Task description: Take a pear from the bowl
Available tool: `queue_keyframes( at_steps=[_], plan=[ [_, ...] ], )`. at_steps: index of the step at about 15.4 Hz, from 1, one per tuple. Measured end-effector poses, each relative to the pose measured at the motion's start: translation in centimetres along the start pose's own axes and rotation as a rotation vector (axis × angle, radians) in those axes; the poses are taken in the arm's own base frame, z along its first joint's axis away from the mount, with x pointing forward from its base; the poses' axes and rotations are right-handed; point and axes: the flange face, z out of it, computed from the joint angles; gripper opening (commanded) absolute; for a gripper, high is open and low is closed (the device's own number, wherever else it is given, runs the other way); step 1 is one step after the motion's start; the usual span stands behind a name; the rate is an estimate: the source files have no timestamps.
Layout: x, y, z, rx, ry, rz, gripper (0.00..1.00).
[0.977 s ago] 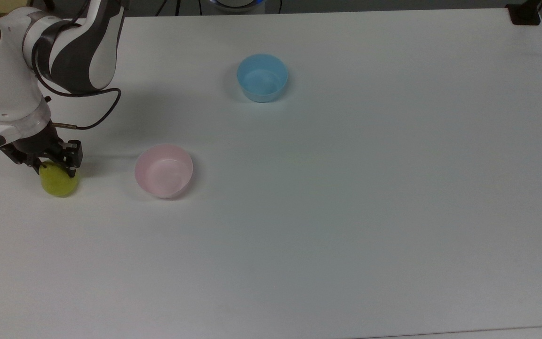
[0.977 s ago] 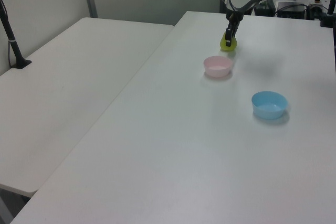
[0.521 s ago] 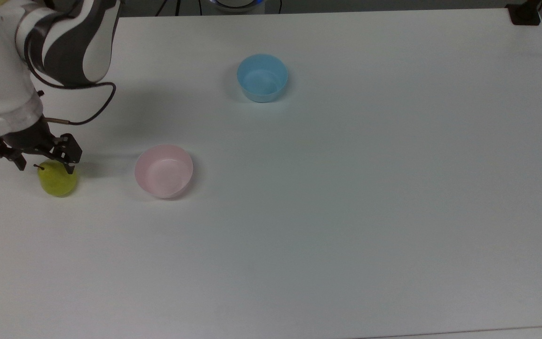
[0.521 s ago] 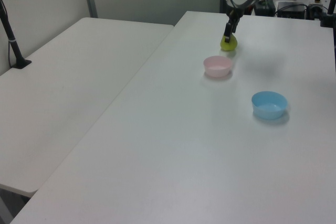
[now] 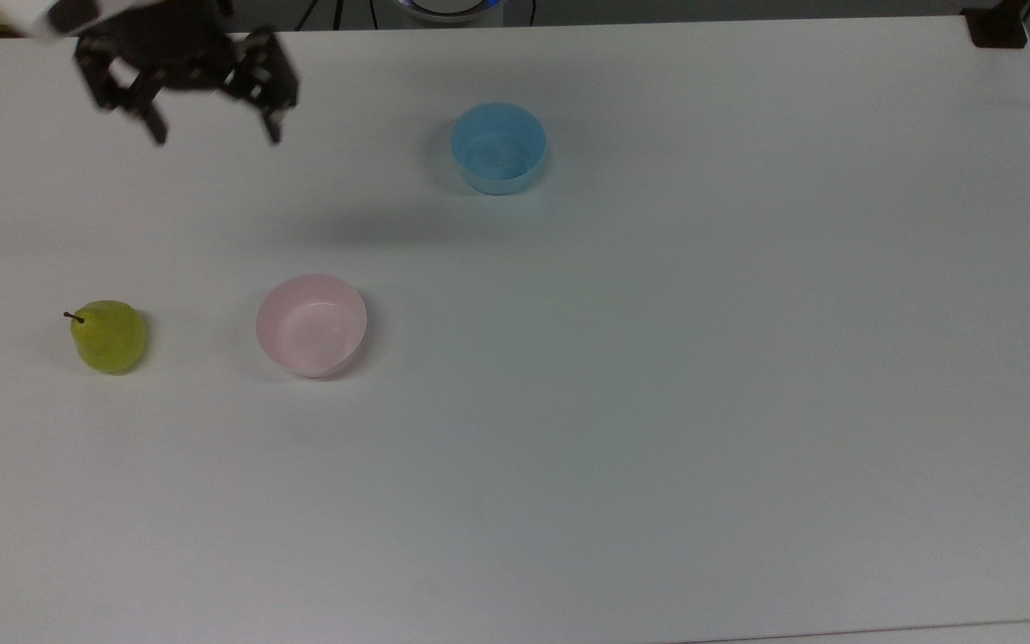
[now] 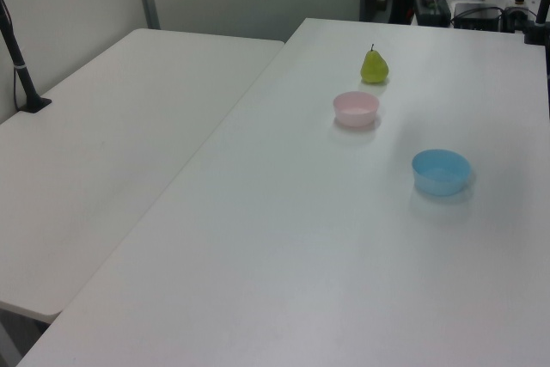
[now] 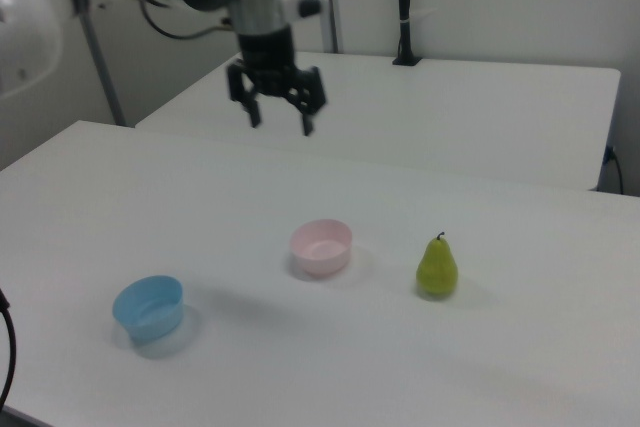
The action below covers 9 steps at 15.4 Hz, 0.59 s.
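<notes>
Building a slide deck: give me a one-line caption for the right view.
Open gripper raised above the white table, with the pear standing upright beside the empty pink bowl and a blue bowl farther off.

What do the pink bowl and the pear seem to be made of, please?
The pink bowl looks like thin plastic: uniform pale colour, smooth inside with a soft sheen. The pear has an even yellow-green skin with a slight gloss and a dark stem; whether it is real fruit or a plastic model I cannot tell.

A light blue bowl point(image 5: 498, 148) sits upright on a white table point(image 5: 658, 402), with a second white table point(image 6: 112, 152) standing alongside.
</notes>
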Motion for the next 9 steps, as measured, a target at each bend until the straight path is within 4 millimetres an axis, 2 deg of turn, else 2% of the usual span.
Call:
queue_keyframes(
  at_steps=[1, 2, 3, 5, 7, 9],
  plan=[
    [-1.2, -2.7, -1.6, 0.009, -0.017, -0.010, 1.00],
    [-1.9, -4.7, -2.3, 0.014, -0.022, -0.016, 1.00],
    [-3.1, -7.7, -2.6, 0.021, -0.032, -0.032, 1.00],
    [-4.4, -11.3, -2.2, 0.029, -0.045, -0.072, 1.00],
    [-5.2, -13.7, -1.5, 0.032, -0.036, -0.106, 1.00],
    [-5.4, -14.2, -1.0, 0.032, -0.015, -0.114, 1.00]
  ],
)
